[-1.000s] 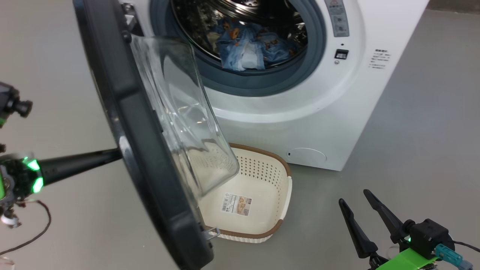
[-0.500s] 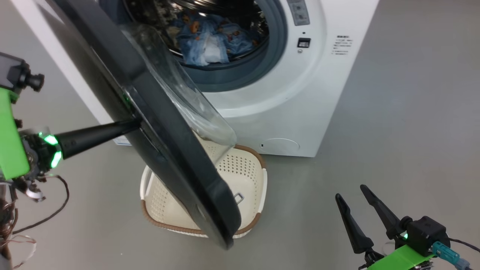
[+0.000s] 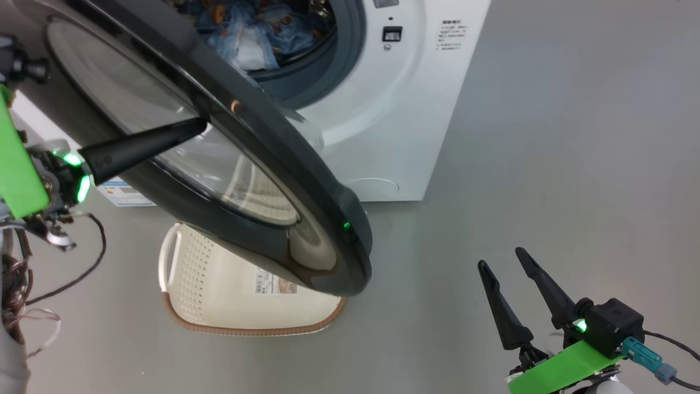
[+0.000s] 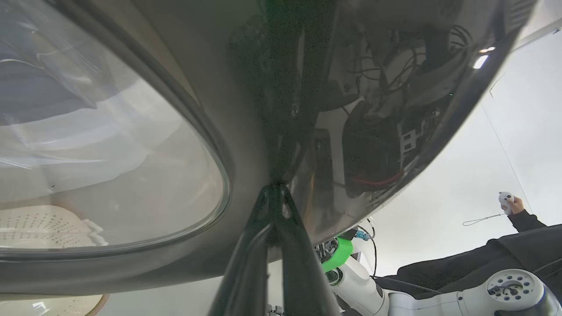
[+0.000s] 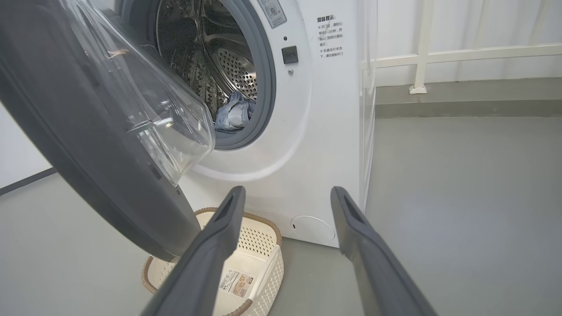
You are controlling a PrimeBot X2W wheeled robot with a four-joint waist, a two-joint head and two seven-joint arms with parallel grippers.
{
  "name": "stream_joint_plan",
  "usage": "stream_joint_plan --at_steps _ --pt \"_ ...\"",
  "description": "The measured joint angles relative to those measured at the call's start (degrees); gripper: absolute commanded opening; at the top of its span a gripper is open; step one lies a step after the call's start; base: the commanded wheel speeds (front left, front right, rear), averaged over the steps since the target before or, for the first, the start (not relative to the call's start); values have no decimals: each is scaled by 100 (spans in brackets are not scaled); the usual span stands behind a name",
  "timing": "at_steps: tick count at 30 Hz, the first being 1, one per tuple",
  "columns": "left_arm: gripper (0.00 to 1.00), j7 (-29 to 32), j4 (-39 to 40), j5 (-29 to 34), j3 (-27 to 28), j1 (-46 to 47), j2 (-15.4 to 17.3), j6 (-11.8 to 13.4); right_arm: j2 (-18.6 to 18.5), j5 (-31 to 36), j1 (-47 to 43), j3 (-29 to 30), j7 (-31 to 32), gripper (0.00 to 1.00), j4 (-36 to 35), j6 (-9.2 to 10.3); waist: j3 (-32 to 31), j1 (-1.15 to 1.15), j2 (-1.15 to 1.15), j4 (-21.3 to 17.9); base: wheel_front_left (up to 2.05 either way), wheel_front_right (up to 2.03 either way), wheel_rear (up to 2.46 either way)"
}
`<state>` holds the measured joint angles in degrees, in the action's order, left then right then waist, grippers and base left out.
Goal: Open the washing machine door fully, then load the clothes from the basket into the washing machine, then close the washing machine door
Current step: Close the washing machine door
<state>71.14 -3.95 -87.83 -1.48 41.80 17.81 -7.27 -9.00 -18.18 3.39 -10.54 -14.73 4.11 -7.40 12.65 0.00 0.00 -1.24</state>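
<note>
Chinese notice on the washing machine, unreadable, paper label in the basket, illegible

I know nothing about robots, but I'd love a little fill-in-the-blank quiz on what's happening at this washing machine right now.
1. The clothes lie in the ____ of the washing machine.
2. The left claw, its fingers ____, touches the glossy outer face of the door.
3. The right claw is ____ and holds nothing.
4. The basket on the floor shows a paper ____ on its bottom.

Missing words: drum, shut, open, label.
</note>
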Motion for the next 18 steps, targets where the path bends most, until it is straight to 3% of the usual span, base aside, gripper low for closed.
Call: stream_joint_plan --at_steps 18 --pt "0 -671 -611 377 24 810 46 0 269 96 273 20 0 100 -88 0 611 0 0 -582 0 0 0"
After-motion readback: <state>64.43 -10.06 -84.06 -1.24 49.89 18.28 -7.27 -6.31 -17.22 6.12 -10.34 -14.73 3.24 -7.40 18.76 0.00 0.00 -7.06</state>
